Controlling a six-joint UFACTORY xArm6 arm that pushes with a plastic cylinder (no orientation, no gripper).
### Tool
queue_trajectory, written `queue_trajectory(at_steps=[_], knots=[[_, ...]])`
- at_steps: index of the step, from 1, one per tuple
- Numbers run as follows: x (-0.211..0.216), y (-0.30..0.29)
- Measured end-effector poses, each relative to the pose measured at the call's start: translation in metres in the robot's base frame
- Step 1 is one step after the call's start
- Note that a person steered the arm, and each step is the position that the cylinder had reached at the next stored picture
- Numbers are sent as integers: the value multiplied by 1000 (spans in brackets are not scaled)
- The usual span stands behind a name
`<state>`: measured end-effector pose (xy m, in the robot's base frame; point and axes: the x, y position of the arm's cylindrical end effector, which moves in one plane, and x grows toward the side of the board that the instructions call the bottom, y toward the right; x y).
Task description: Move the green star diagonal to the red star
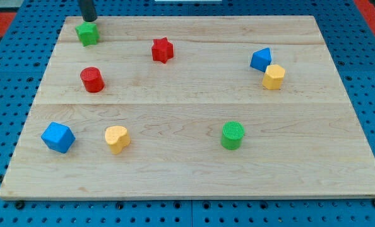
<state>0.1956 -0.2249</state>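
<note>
**Green star parked in far corner, rod at its back**

Nearest the lens, along the lower part of the wooden board (pixel 194 183): blue cube (pixel 57 137) at lower left, yellow heart-shaped block (pixel 117 139) just to its right, green cylinder (pixel 233 135) right of centre. Higher up on the view's left, red cylinder (pixel 92 79). At upper right, blue block (pixel 261 60) touching, or all but touching, yellow block (pixel 273 76) just below and right of it; exact shapes hard to make out.

Green star (pixel 87 33) at upper left of the frame, close to the board's top edge. Red star (pixel 163 50) to its right and slightly lower, well apart from it.

My tip (pixel 88 20) at the top edge of the frame, directly above the green star and touching or nearly touching its far side. No jaws on the rod, so nothing open, closed or gripped. Blue pegboard (pixel 11 69) surrounding the board on all sides.
</note>
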Motion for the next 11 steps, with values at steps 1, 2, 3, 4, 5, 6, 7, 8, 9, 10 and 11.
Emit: queue_trajectory(at_steps=[1, 2, 3, 4, 5, 6, 7, 8, 9, 10, 11], knots=[[0, -20], [0, -51], [7, -51], [28, -50], [28, -50], [45, -41], [45, -33], [45, -29], [45, 4], [45, 7], [45, 7]])
